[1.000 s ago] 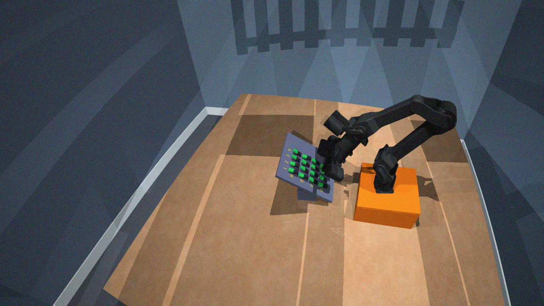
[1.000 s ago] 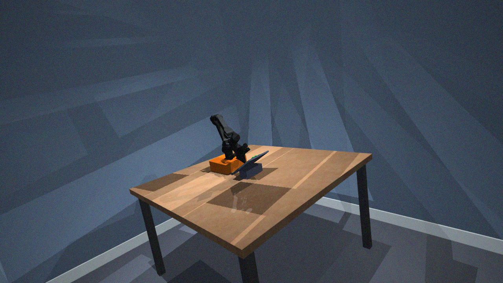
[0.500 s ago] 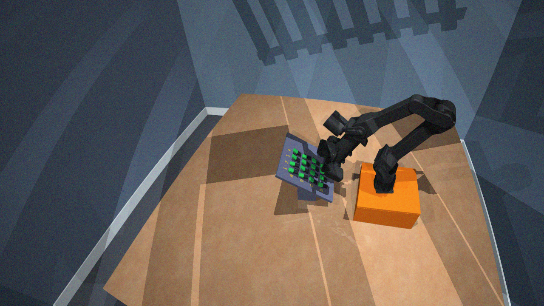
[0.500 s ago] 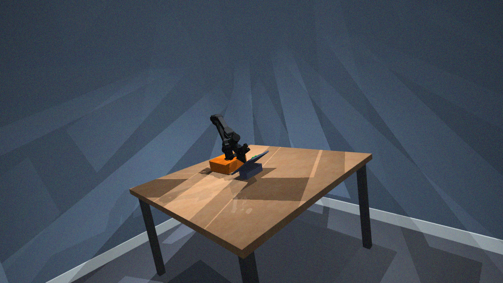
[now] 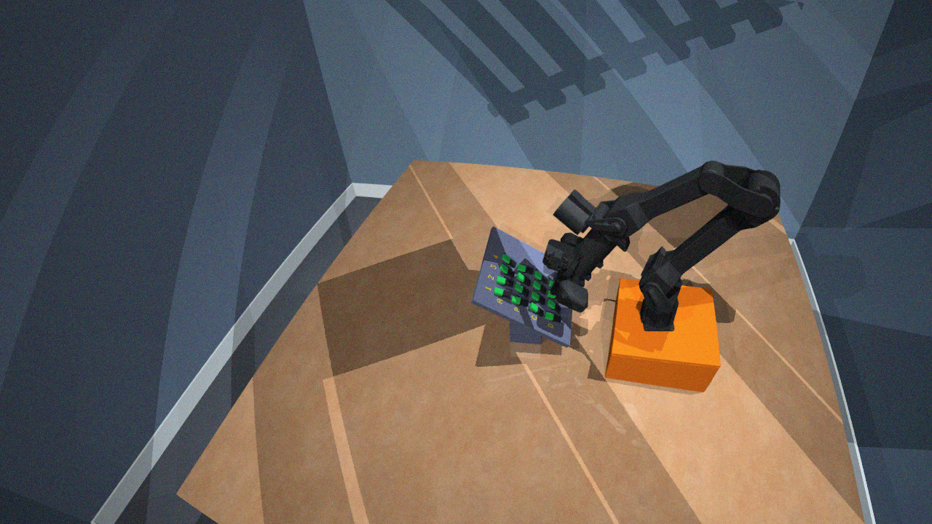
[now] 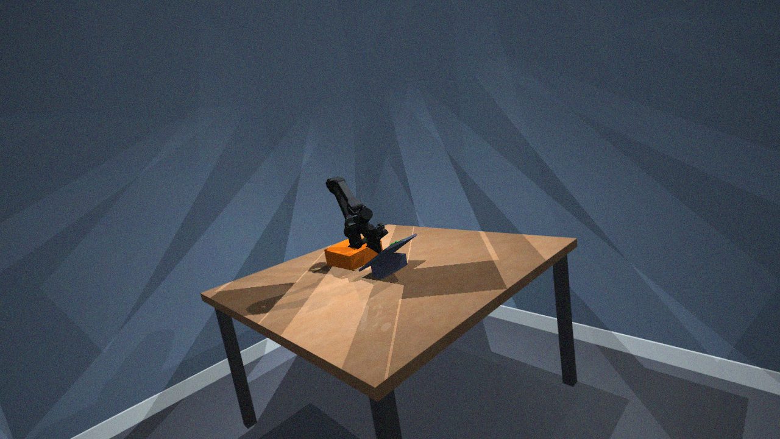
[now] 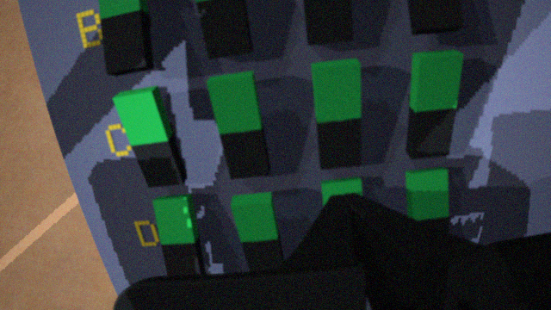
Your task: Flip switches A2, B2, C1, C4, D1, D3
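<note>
The tilted blue panel (image 5: pixel 482 297) (image 6: pixel 390 251) (image 7: pixel 529 95) bears rows of green-and-black switches. My gripper (image 7: pixel 343 207) is shut and empty, with its tip over the D3 switch (image 7: pixel 342 186). Only part of D3's green end shows; its black end is hidden. In the wrist view, D1 (image 7: pixel 174 221), C1 (image 7: pixel 142 118) and C4 (image 7: pixel 436 82) show their green ends. B2 (image 7: pixel 225 30) shows mostly its black end. Row A is outside the wrist view but shows in the top view. I cannot tell which ends are raised, nor whether my tip touches D3.
D2 (image 7: pixel 255 217) and D4 (image 7: pixel 427 194) flank D3, and C3 (image 7: pixel 337 90) lies just beyond it. The orange base block (image 5: pixel 684 338) (image 6: pixel 346 259) stands near the panel on the wooden table (image 5: pixel 423 430) (image 6: pixel 337 327). Shadows cross the panel.
</note>
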`<state>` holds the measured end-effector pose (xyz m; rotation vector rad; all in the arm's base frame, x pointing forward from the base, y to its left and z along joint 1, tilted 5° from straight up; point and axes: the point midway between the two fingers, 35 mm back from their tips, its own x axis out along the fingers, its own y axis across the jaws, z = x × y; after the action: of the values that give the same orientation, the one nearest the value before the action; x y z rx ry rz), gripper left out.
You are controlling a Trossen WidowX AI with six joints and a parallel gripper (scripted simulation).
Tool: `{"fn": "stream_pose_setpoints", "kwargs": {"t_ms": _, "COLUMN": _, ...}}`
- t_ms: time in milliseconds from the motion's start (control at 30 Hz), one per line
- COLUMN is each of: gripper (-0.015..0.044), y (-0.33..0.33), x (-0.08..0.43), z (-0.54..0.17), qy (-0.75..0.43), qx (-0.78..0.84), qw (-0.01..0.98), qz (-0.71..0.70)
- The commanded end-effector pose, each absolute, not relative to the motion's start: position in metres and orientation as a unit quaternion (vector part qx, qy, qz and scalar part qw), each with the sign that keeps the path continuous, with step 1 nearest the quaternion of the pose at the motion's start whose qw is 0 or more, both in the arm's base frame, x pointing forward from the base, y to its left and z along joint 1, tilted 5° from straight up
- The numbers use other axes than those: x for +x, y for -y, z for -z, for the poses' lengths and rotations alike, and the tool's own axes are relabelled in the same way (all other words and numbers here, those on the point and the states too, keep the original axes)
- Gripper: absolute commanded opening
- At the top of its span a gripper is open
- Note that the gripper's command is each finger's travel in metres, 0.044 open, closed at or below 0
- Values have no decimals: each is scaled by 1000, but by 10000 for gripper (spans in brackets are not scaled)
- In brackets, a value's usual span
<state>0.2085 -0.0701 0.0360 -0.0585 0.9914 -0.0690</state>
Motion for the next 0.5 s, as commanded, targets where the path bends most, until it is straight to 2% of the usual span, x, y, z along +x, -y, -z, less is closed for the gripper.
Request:
{"fn": "stream_pose_setpoints", "kwargs": {"t_ms": 0, "gripper": 0, "y": 71, "x": 203, "z": -48, "qy": -473, "qx": -29, "qw": 880, "qz": 33}}
{"fn": "stream_pose_setpoints", "kwargs": {"t_ms": 200, "gripper": 0, "y": 65, "x": 172, "z": -87, "qy": -466, "qx": -29, "qw": 884, "qz": 35}}
{"fn": "stream_pose_setpoints", "kwargs": {"t_ms": 467, "gripper": 0, "y": 62, "x": 180, "z": -96, "qy": -466, "qx": -28, "qw": 883, "qz": 35}}
